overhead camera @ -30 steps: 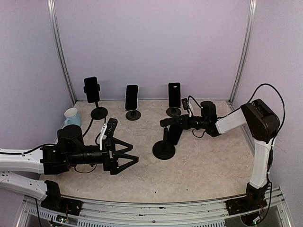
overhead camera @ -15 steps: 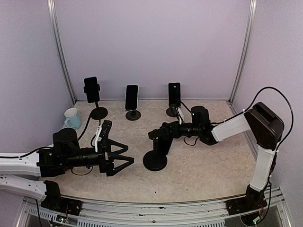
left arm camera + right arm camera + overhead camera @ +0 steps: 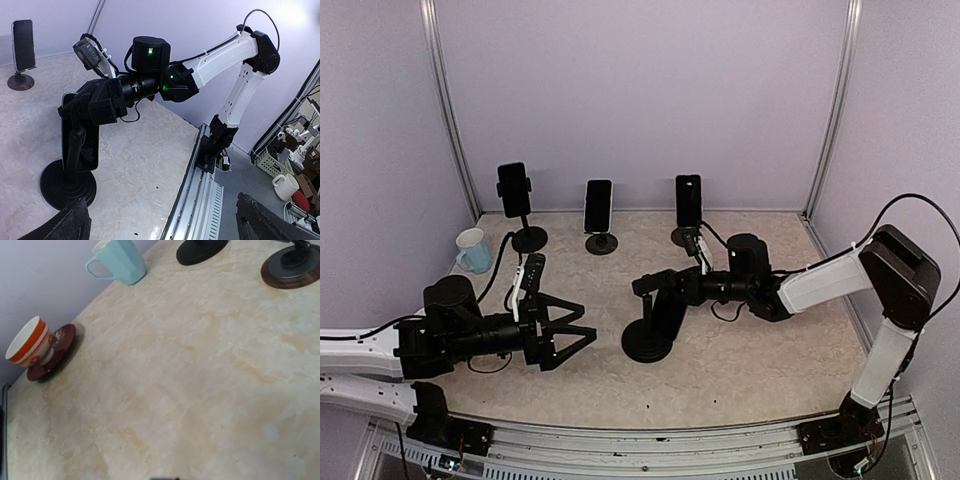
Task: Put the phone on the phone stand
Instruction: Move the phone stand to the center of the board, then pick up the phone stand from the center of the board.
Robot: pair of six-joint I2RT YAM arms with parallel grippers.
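Centre stand with phone, top part-hidden by right gripper clamped on it; left gripper agape nearby; mug far left.

Item count, as seen from my station.
I count four phones: back-left phone, back-middle phone, back-right phone, front phone. Four stands: three back stands, one front stand. Two cups: blue mug, striped cup. One saucer. Two robot arms: left arm, right arm.
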